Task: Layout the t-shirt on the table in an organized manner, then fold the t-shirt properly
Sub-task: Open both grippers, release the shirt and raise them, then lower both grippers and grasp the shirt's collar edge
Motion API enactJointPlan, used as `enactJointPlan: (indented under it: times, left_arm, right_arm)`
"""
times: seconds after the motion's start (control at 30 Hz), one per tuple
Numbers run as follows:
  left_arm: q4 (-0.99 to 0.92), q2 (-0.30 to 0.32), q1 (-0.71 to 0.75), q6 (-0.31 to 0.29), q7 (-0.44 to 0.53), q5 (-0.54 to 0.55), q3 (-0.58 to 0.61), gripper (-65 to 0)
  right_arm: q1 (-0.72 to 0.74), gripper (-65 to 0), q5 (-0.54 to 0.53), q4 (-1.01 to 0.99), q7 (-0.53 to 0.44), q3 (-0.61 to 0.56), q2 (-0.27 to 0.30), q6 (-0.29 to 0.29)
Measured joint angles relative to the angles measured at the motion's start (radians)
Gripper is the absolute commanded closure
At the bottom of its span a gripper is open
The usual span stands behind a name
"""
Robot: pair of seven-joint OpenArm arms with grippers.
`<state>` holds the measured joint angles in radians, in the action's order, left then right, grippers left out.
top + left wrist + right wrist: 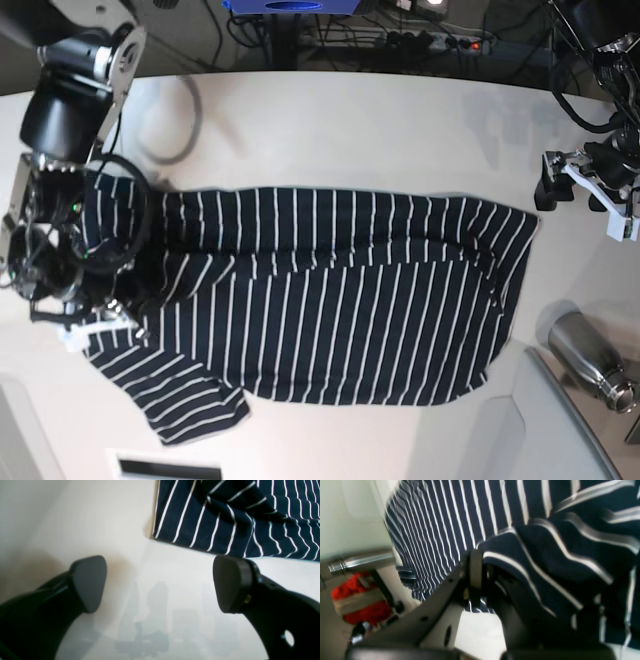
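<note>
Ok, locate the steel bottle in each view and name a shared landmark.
Left wrist: not in it.
Right wrist: steel bottle at the left edge, left of the shirt.
Base: steel bottle at lower right, off the shirt's right end.
Shared landmark: the striped t-shirt.

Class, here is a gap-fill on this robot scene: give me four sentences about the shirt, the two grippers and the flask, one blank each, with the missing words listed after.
1. The t-shirt is dark navy with thin ____ stripes.
2. The right gripper is shut on the ____.
3. The left gripper hangs ____ over the bare table, beside the shirt's edge.
4. The metal flask lies on its ____.

Missing words: white; t-shirt; open; side
</note>
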<state>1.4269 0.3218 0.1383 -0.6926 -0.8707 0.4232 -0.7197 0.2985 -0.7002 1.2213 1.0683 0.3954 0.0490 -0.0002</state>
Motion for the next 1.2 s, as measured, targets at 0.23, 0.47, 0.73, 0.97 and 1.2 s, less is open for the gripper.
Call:
enactJointPlan:
  times: [0.23, 0.47, 0.73, 0.97, 1.2]
  left_arm:
    - [0.027, -0.002, 0.046, 0.000, -0.001, 0.000, 0.000, -65.0]
    - [0.035, 0.001, 0.055, 0.000, 0.007, -0.001, -0.009, -40.3]
    - [-0.040, -0.030, 0.045, 0.001, 0.138, -0.003, -0.006, 0.0]
    - [-0.072, -0.033, 0.043, 0.003, 0.138, 0.000, -0.005, 0.0]
    - [-0.072, -0.032, 0.050, 0.003, 0.137, 0.000, -0.006, 0.0]
  right_arm:
    - [0.063, -42.6, 0.001, 0.015, -0.112, -0.336, 0.161, -0.005]
    - [-0.182, -42.9, -0.007, 0.340, -0.133, 0.031, 0.056, -0.013]
    - [-0.491, -43.2, -0.006, 0.524, -0.111, 0.383, -0.191, -0.002]
    - [-0.475, -43.2, -0.011, 0.346, -0.195, 0.432, -0.188, 0.001]
    - [-0.424, -43.2, -0.008, 0.186, -0.250, 0.470, -0.174, 0.030]
